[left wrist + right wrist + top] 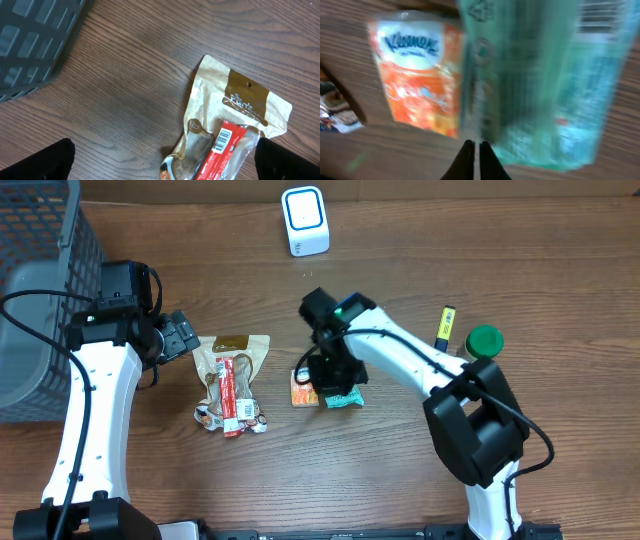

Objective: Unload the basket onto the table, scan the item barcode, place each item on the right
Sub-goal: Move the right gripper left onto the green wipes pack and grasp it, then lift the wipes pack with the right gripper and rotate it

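A white barcode scanner (pixel 305 220) stands at the table's far edge. My right gripper (pixel 474 147) is shut, its tips at the near edge of a blurred teal tissue pack (pixel 535 85) that overlaps an orange Kleenex pack (pixel 417 70). Whether the tips pinch the teal film does not show. Overhead, the right wrist covers part of both packs (pixel 345 395). A barcode (pixel 600 15) shows on the teal pack's far corner. My left gripper (pixel 162 160) is wide open above a tan snack bag (pixel 235 120) with a red bar (pixel 225 145) on top, touching neither.
A grey mesh basket (pixel 40 290) fills the far left. A yellow-and-black marker (pixel 445 325) and a green round lid (pixel 485 340) lie right of the right arm. The snack bag (pixel 232 380) lies between the two arms.
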Robot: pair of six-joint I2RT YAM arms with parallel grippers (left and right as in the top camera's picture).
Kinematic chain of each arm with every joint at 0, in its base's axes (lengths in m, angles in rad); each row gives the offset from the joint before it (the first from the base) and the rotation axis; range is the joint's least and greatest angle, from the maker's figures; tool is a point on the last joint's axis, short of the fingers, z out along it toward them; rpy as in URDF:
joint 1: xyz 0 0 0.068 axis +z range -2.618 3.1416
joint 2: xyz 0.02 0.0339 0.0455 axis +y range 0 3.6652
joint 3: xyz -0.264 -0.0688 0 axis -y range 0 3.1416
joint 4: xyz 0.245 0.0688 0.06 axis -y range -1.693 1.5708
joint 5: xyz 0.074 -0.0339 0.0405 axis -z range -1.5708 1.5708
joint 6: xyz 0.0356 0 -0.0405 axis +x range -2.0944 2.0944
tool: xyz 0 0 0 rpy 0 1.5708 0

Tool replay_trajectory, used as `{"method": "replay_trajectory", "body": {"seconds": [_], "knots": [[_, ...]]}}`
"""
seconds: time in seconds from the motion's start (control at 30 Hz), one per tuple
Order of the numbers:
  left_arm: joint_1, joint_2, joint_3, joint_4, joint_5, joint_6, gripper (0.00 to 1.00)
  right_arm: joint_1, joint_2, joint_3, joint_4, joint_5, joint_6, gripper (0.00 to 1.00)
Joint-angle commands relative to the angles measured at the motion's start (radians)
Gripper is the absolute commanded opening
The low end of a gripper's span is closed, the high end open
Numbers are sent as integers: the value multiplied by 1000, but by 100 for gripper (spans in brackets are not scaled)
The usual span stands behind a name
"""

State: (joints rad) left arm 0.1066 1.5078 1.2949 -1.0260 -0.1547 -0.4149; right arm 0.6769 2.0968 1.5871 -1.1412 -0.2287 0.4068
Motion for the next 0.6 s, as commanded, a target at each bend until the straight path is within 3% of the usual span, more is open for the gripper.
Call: {"method": "replay_trajectory", "body": {"seconds": [0.0, 0.23, 0.57], "knots": [[-4, 6, -2, -2, -10, 4, 100, 29, -25, -35, 24, 32, 84, 4], [-4, 6, -2, -1, -10, 4, 100, 34, -26, -88, 29, 158, 98, 4], [-4, 6, -2, -1, -10, 4, 100, -21, -25, -93, -6, 628, 80, 6]]}}
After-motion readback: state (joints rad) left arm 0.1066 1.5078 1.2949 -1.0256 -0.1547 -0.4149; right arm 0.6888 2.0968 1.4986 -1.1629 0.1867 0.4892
